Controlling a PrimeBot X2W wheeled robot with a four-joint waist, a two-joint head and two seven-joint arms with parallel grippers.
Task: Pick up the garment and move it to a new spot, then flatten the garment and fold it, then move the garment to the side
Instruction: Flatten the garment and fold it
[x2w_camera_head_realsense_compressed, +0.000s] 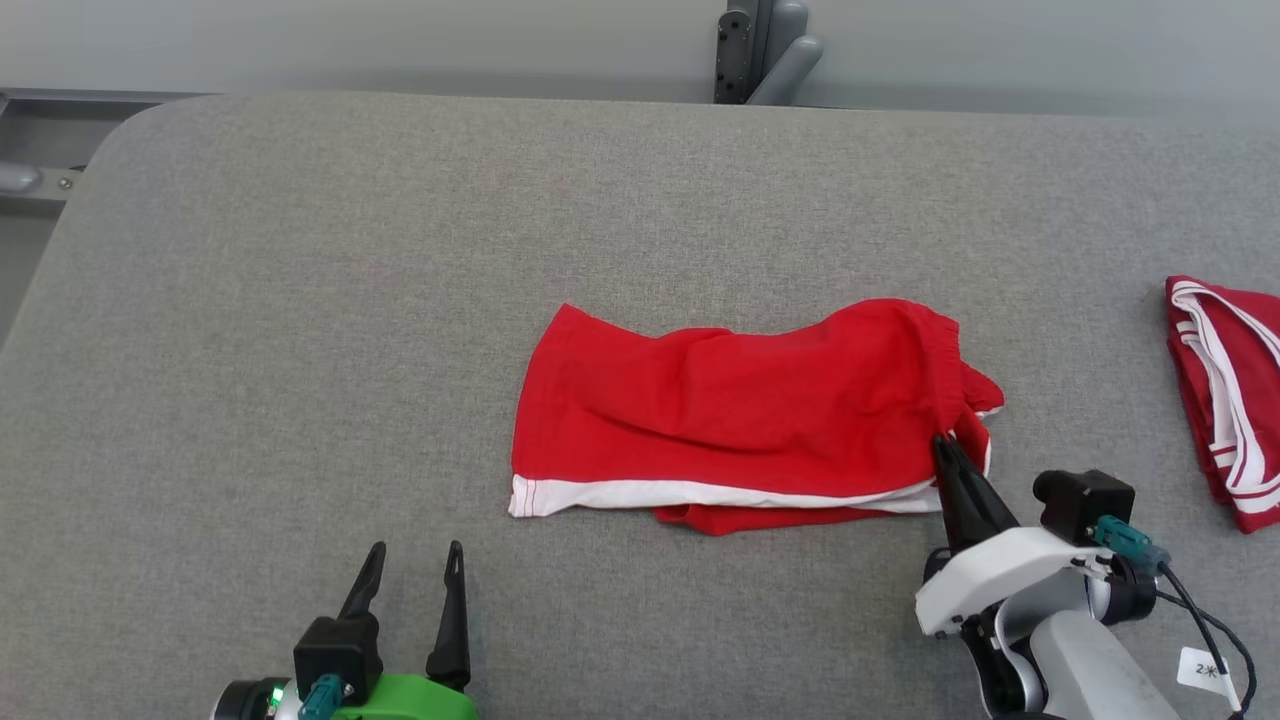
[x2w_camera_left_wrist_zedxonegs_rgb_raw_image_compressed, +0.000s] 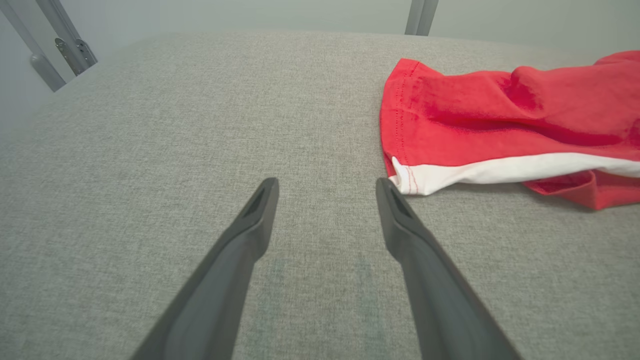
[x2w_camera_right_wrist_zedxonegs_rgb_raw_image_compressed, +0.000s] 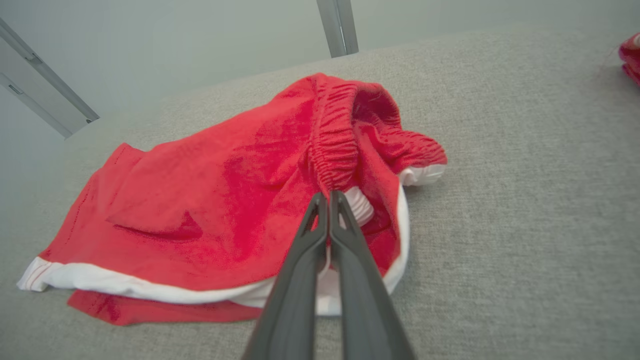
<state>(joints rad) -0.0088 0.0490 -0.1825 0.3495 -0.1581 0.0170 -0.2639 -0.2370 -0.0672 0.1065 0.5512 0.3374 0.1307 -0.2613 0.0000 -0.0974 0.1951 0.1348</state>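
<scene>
Right gripper (x2w_camera_right_wrist_zedxonegs_rgb_raw_image_compressed: 328, 196) clamps the garment (x2w_camera_right_wrist_zedxonegs_rgb_raw_image_compressed: 200, 200) at its waistband.

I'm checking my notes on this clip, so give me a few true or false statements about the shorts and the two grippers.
1. The right gripper is shut on the shorts at the waistband end. True.
2. The left gripper is shut. False: it is open, above the bare table.
3. The left gripper touches the shorts. False: it is apart from them.
4. A second red garment lies at the table's right edge. True.
5. The shorts have a blue hem. False: the hem is white.
</scene>
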